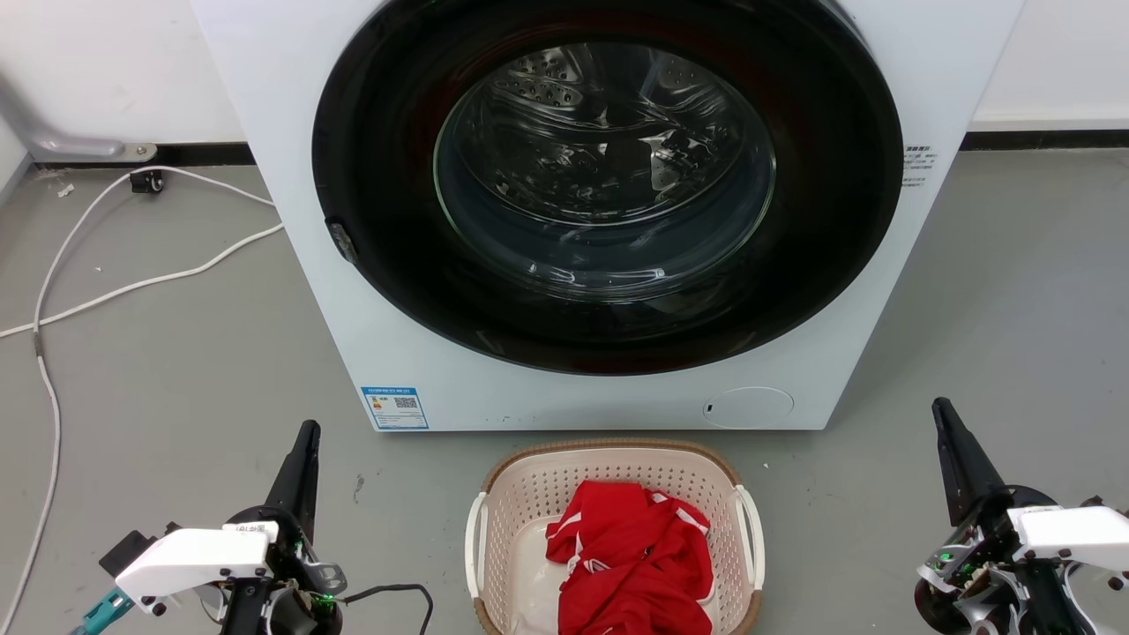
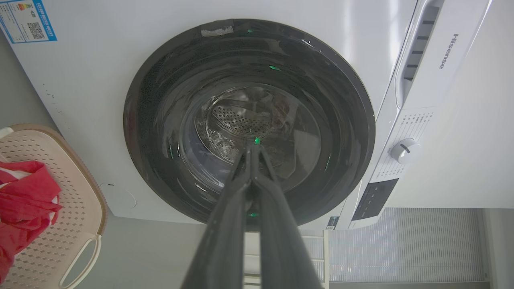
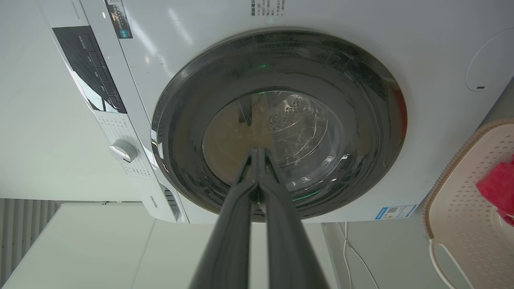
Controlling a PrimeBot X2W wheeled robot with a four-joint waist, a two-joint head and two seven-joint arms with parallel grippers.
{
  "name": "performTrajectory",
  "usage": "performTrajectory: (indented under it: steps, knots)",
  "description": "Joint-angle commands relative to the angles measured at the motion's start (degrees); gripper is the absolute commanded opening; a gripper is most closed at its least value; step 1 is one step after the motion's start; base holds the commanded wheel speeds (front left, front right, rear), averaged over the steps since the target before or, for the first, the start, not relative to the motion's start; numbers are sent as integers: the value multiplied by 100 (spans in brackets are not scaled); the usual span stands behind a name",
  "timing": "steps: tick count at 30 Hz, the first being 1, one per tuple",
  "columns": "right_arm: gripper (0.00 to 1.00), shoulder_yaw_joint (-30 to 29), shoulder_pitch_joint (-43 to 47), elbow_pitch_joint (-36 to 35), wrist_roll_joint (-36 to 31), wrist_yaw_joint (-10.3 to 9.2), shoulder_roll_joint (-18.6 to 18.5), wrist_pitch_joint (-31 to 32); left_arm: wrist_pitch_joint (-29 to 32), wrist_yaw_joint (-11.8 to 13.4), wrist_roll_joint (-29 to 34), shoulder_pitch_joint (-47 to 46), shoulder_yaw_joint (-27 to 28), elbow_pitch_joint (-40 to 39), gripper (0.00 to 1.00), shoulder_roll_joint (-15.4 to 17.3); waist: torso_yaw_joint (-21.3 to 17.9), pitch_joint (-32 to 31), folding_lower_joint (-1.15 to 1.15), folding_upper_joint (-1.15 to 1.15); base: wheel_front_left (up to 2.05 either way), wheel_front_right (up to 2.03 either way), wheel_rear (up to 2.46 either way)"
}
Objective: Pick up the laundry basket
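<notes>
The laundry basket (image 1: 529,494) sits on the floor at the bottom middle of the head view, just in front of the washing machine. It is cream with perforated walls, a brown rim and white side handles, and a red garment (image 1: 631,556) lies in it. My left gripper (image 1: 309,429) is shut and empty, well to the basket's left. My right gripper (image 1: 938,406) is also shut and empty, well to its right. The basket (image 2: 72,200) shows at the left edge of the left wrist view, apart from my left gripper (image 2: 253,147). In the right wrist view the basket (image 3: 461,208) lies at the right edge, clear of my right gripper (image 3: 257,150).
A white front-loading washing machine (image 1: 291,132) with a dark round door (image 1: 609,176) stands directly behind the basket. White cables (image 1: 53,291) trail across the grey floor at the left. Bare floor lies on both sides of the basket.
</notes>
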Motion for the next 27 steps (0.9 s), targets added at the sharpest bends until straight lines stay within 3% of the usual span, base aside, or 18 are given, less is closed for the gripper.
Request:
performTrajectory:
  steps: [1,27]
  knots:
    - [0,-11,-68,8,-42,2,23,15,17,-18,12,-57,12,8,0,2,0,0,0,0,0,0,0]
    - [0,-25,-70,9,-50,2,32,31,44,-18,49,-61,43,9,0,-22,0,0,0,0,0,0,0]
